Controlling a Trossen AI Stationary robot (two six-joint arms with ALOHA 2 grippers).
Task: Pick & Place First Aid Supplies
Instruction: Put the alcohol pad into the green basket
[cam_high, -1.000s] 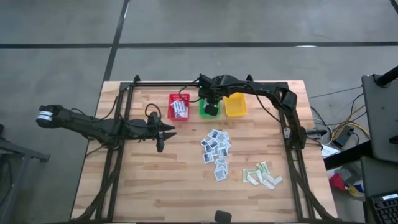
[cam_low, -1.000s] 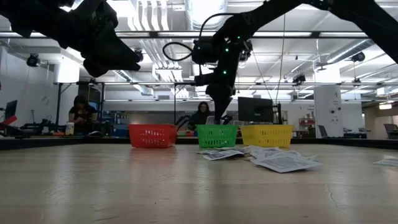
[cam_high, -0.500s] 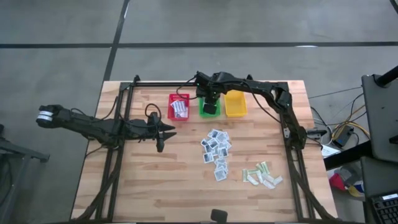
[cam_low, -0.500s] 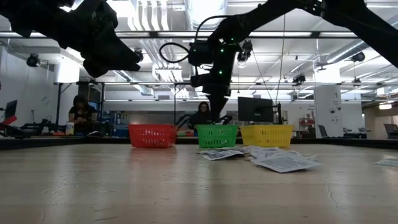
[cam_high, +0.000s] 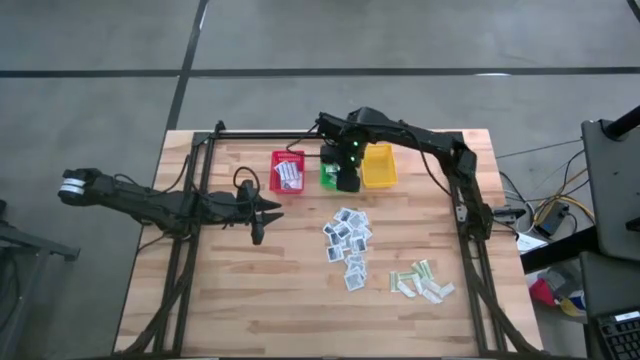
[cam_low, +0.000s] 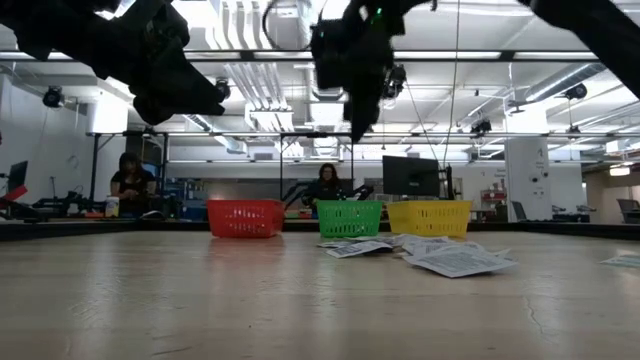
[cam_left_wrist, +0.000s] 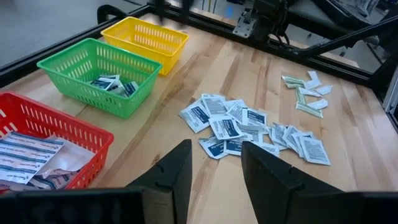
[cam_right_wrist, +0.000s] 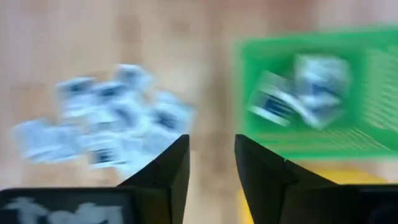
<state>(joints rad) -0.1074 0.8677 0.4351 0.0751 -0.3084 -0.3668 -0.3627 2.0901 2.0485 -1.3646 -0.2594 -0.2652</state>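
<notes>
The right gripper (cam_low: 356, 118) has risen since a second ago — then it hung low just above the green basket (cam_high: 332, 172), now it sits high over that basket's near edge, fingers parted with nothing between them. Small square white-blue packets (cam_left_wrist: 114, 84) lie inside the green basket, and the main pile of square packets (cam_high: 347, 243) stays spread on the wooden table (cam_high: 230, 290) in front of the baskets. Oblong blue-striped packets (cam_high: 289, 176) rest in the red basket (cam_high: 276, 160); the pale green-beige strips (cam_high: 422, 281) lie nearer the table's right front (untouched). The yellow basket (cam_high: 379, 167) stands beside the green one. The left gripper (cam_high: 262, 213) has not shifted — it hovers left of the pile, fingers spread, holding nothing.
</notes>
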